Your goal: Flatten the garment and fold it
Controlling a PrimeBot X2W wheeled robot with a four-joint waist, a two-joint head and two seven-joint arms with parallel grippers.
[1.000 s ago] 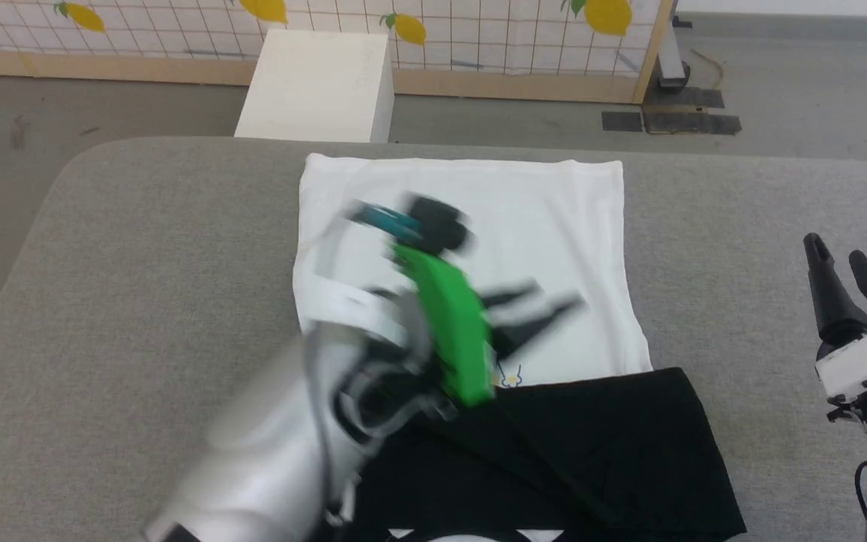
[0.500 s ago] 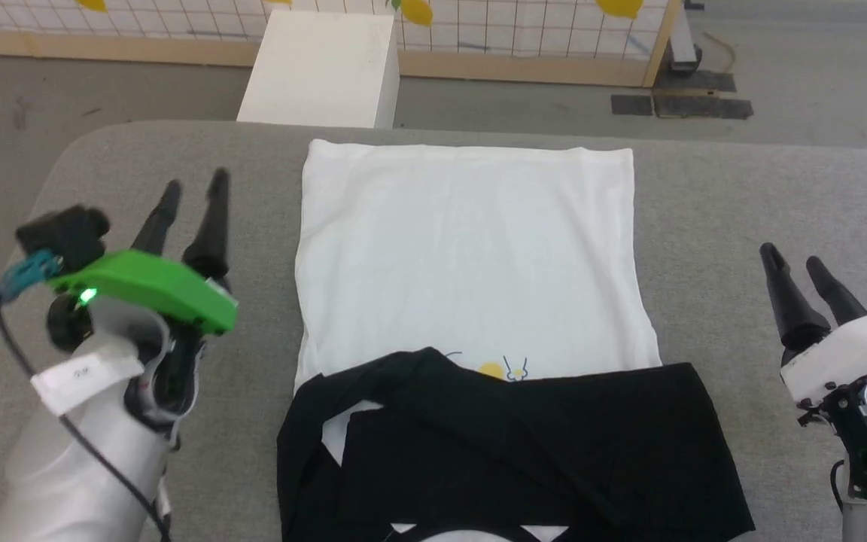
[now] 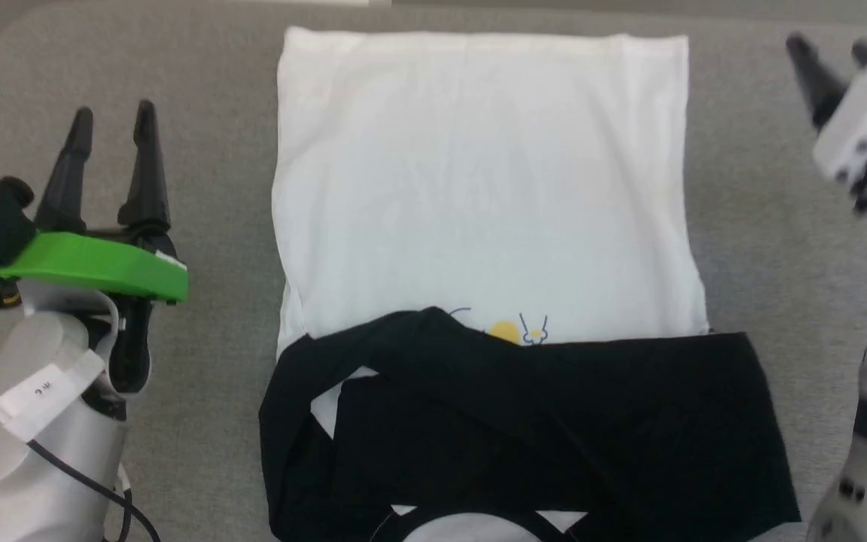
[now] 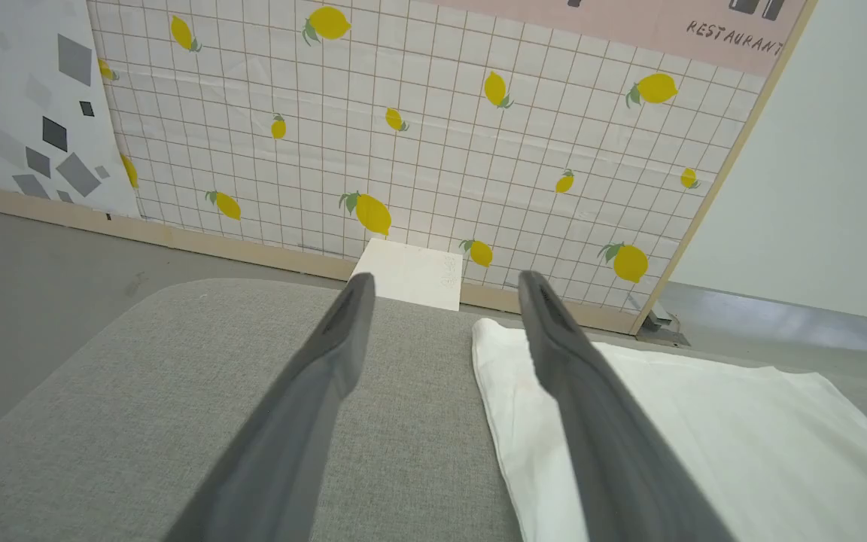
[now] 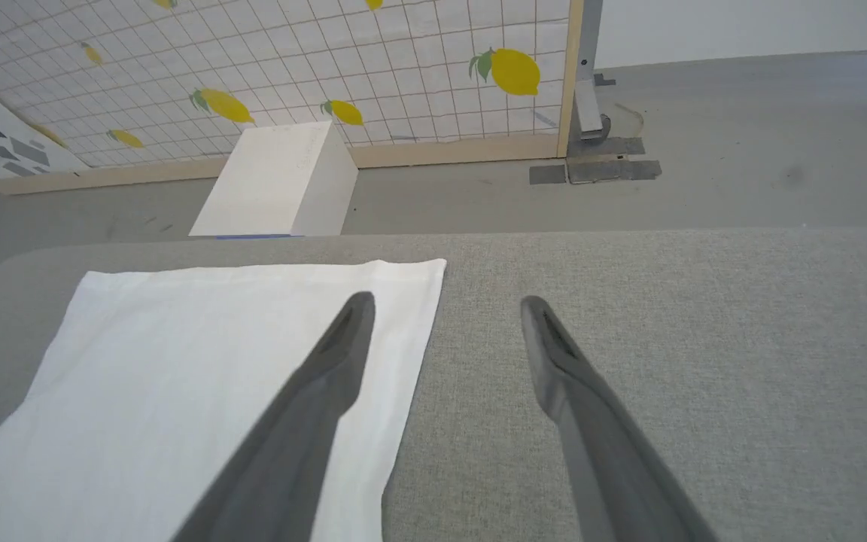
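Well, the garment (image 3: 479, 188) lies flat on the grey table (image 3: 208, 421), its white body spread out and a wide black cloth lying across the near end, right up against the little yellow-and-blue print (image 3: 516, 330); the left gripper (image 3: 114, 113) is beside its left edge, both fingers spread apart with nothing in them. The right gripper (image 3: 828, 47) is by the far right corner, fingers apart too, and empty.

The garment (image 3: 482, 188) on the table (image 3: 215, 188), between left pincer (image 3: 114, 113) and right pincer (image 3: 831, 47)
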